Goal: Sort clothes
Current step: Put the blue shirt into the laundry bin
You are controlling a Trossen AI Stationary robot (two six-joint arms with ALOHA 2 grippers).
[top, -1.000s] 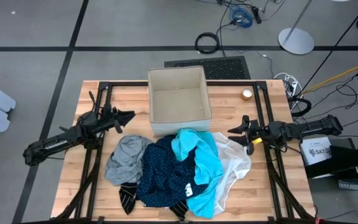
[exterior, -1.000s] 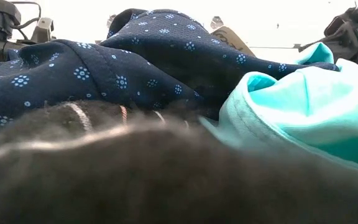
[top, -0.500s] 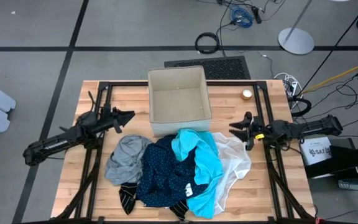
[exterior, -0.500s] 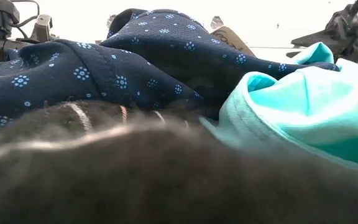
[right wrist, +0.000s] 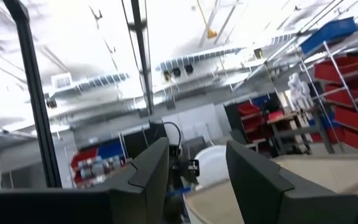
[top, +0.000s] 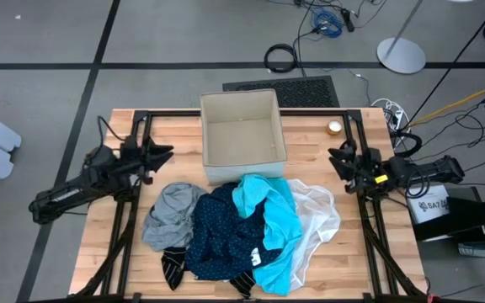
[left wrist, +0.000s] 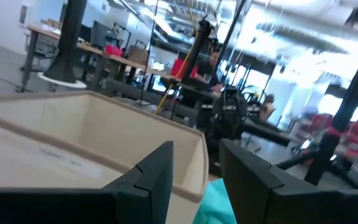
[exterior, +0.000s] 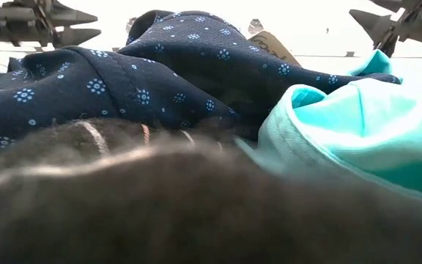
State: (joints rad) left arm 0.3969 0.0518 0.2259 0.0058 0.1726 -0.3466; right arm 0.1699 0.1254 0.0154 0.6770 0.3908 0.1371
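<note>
Down in the lower middle of the high view sits the heap of clothes, spread across the wooden table [top: 314, 143] just below the beige fabric box [top: 242, 135]. The grey top [top: 168, 215] lies at the pile's left edge, the navy dotted piece [top: 226, 231] fills the centre, the turquoise shirt [top: 272, 223] drapes over it to the right, and the white sheer piece [top: 320, 219] trails off on the right side. Black striped socks [top: 173, 265] poke out at the bottom left.

Neither arm has anything yet. The left gripper [top: 162, 154] hangs at the left of the frame, above and to the left of the grey top, fingers apart with a clear gap showing in its wrist view, pointing towards the box. The right gripper [top: 337, 156] hovers at the right of the frame, near the white sheer piece but apart from it, fingers likewise spread and empty.

My read is that the job is picking a first garment off the heap. To do that well, go for an outer piece rather than the tangled middle: the grey top for the left arm, the white sheer piece for the right. Come down on a raised fold, pinch one layer only, and lift slowly so neighbouring garments slide free instead of riding along.
</note>
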